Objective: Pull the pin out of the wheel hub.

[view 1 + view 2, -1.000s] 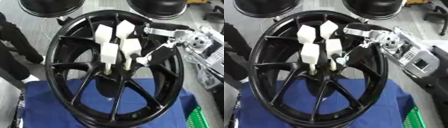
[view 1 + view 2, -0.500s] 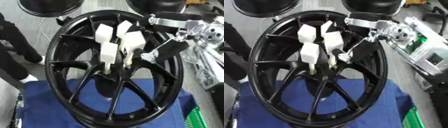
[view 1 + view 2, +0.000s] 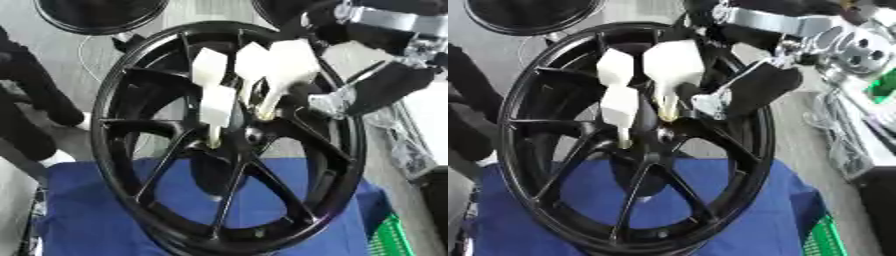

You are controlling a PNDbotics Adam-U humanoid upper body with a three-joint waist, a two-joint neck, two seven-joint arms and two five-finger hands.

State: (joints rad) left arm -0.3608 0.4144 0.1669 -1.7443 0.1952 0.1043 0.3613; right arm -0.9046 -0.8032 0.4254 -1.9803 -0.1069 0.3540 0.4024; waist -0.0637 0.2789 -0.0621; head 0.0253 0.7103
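1. While the black wheel hub [image 3: 229, 145] lies nearly flat on a blue cloth [image 3: 105, 210], four white pins with thick block-shaped heads are around its centre, three with their thin shafts in the hub and the fourth lifted out above its empty hole.
2. Of these pins, the one nearest to the robot's right is the large pin [image 3: 284, 67]; its head is up and its shaft points down and a little to the left, toward the hub centre, so its long axis stands up from the face of the wheel, leaning a little to the right.
3. The right hand [image 3: 367, 95] comes in from the upper right corner and lies just beside this pin, on the right side of its shaft, in front of the rim.
4. Its fingers are closed on the pin and hold it.
5. The left hand is not visible in either view, so the right hand is the only one that can work.
6. I judge that the pin is already out of its hole and only has to be carried away.
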